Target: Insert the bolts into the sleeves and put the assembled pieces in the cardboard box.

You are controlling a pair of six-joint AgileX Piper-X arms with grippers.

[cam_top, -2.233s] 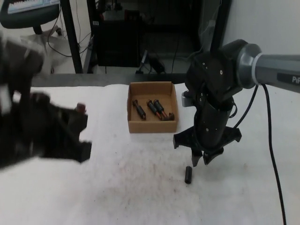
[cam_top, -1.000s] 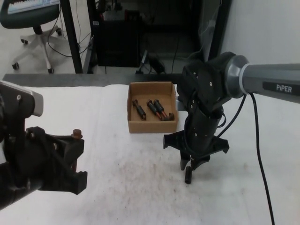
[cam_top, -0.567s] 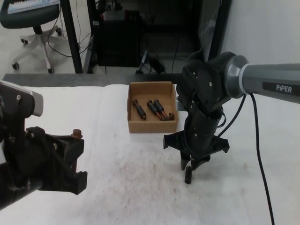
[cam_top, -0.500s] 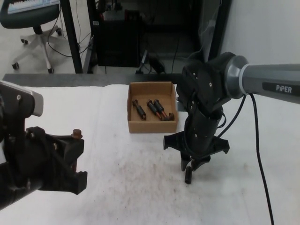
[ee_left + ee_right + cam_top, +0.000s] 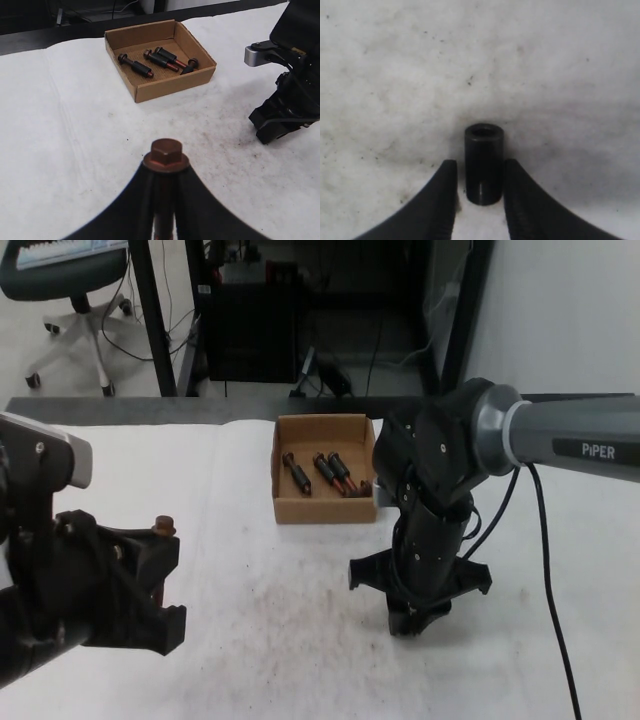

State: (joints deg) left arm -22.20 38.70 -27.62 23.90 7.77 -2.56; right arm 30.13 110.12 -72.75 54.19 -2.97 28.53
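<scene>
My left gripper [image 5: 165,200] is shut on a copper-coloured bolt [image 5: 165,155], hex head up, held above the near left of the white cloth; the bolt head [image 5: 163,525] also sticks up from that gripper in the high view. My right gripper [image 5: 480,162] is down at the cloth, right of centre, open, with its fingers on either side of a short black sleeve [image 5: 484,165] lying there. A thin gap shows beside one finger. In the high view that gripper [image 5: 415,618] covers the sleeve. The cardboard box [image 5: 325,508] at the back centre holds four assembled pieces [image 5: 160,59].
A white cloth [image 5: 280,630] covers the bench. Behind the bench are dark racks [image 5: 250,320], and an office chair [image 5: 70,290] stands at the far left. A black cable [image 5: 545,570] trails from the right arm over the cloth's right side.
The right gripper has moved nearer and dropped down over the sleeve, which now hides under it in the high view. The left arm swung in early and has since kept still.
</scene>
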